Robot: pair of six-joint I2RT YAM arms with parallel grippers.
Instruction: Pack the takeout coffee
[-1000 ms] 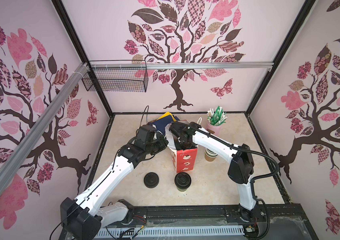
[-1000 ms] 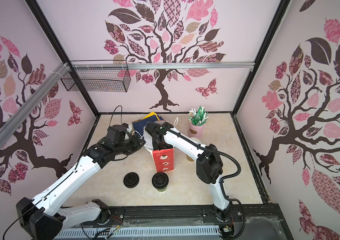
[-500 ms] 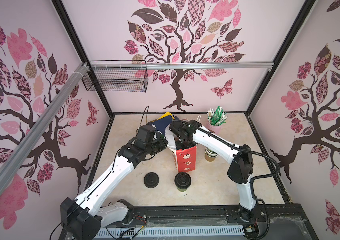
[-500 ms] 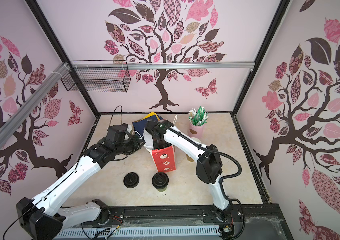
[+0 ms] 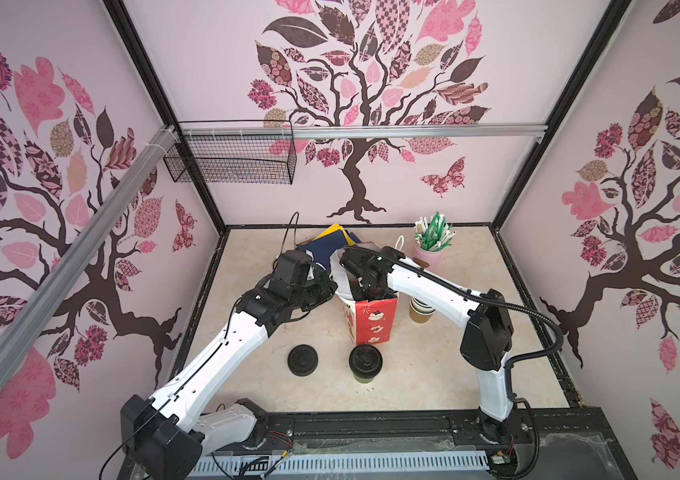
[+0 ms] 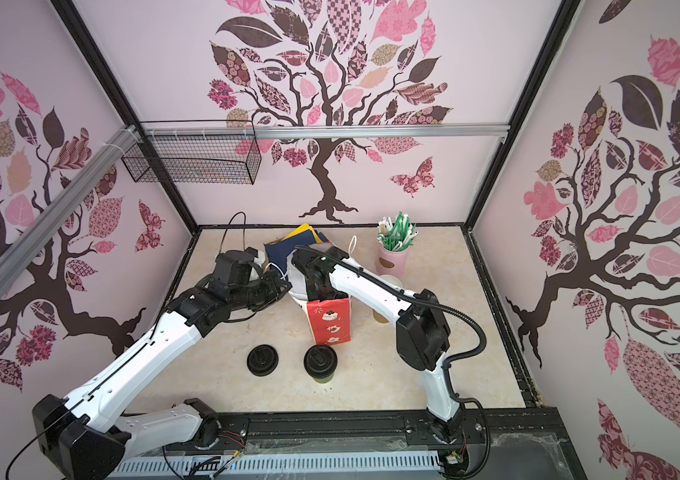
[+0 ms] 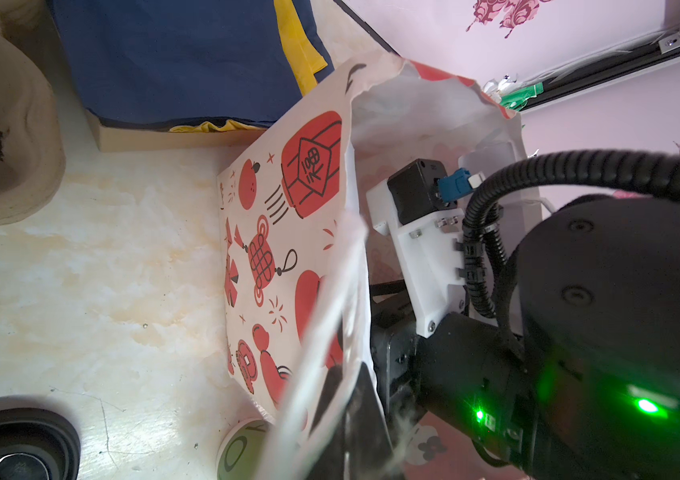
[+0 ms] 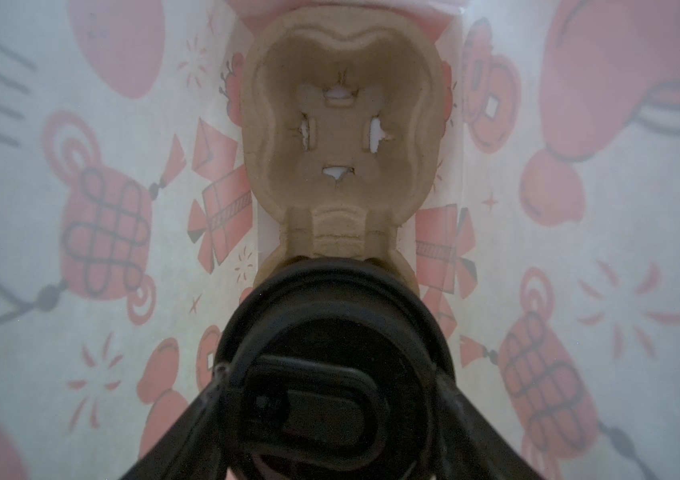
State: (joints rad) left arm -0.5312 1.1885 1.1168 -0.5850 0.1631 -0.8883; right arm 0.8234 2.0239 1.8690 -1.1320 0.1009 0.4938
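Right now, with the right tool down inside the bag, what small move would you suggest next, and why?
I would probably ease the right tool straight down to seat its lidded cup in the pocket of the pulp carrier beneath it. The cup hides that pocket, the other pocket lies empty, and the left tool holds the paper bag open by its rim.

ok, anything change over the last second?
Little. The right claw, shut on the lidded cup, seems to have stayed about as deep in the bag, above the tray; the bag wobbled a bit. Nothing grabbed or released. Left claw stays shut on the bag's rim; second cup and loose lid unmoved.
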